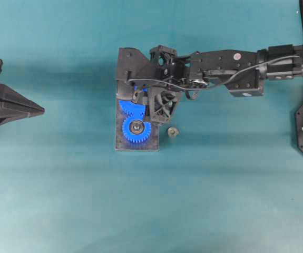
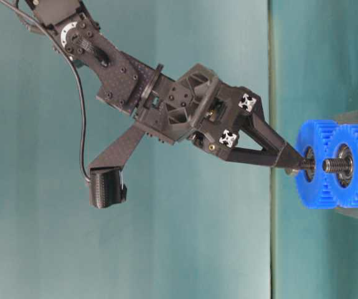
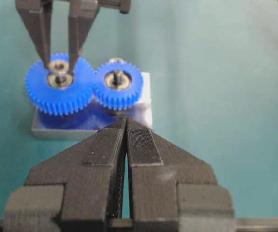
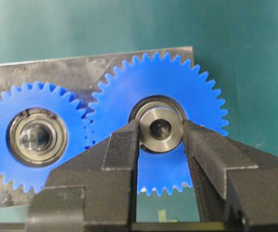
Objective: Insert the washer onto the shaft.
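Observation:
The metal washer (image 4: 161,145) is pinched between the fingers of my right gripper (image 4: 160,126), which is shut on it. It sits over the centre of the larger blue gear (image 4: 197,92), and the end of the shaft (image 4: 160,128) shows through its hole. From the left wrist the washer (image 3: 58,66) hangs at that gear's hub (image 3: 56,96). At table level the right fingertips (image 2: 291,161) meet the shaft end. My left gripper (image 3: 125,122) is shut with nothing in it, far left of the plate (image 1: 39,110).
A smaller blue gear (image 4: 35,104) meshes beside the large one on the grey base plate (image 4: 56,67), with its own threaded shaft (image 3: 117,75). A small metal nut-like part (image 1: 173,132) lies on the teal table just right of the plate (image 1: 120,146).

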{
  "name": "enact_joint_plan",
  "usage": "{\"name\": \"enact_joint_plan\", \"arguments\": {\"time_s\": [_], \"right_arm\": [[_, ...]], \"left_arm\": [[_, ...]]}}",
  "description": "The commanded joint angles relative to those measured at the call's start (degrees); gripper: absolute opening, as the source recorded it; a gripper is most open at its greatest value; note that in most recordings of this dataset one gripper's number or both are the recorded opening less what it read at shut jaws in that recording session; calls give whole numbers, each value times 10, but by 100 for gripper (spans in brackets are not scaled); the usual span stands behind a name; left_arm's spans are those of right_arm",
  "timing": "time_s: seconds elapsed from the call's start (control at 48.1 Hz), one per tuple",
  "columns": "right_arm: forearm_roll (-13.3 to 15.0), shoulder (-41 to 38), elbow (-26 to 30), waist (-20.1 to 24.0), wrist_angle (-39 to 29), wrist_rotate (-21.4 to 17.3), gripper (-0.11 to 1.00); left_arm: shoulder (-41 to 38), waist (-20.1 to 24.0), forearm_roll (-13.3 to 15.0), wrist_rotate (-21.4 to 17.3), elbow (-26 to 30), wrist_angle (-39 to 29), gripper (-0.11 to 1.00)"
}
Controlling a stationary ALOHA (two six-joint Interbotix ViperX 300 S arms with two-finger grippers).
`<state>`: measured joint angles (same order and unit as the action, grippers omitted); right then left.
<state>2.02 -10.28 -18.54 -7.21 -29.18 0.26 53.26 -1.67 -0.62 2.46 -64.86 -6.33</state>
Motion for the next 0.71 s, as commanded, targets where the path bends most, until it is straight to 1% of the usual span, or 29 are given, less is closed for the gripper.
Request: {"name": "enact_joint_plan", "arguments": {"time_s": [0.0, 0.686], "right_arm": [[1, 10, 15, -2, 2, 7, 33], [0, 8, 13, -6, -1, 4, 33]], "left_arm": [[-2, 0, -1, 1, 11, 5, 1], [1, 0, -2, 1, 11, 8, 1]]}}
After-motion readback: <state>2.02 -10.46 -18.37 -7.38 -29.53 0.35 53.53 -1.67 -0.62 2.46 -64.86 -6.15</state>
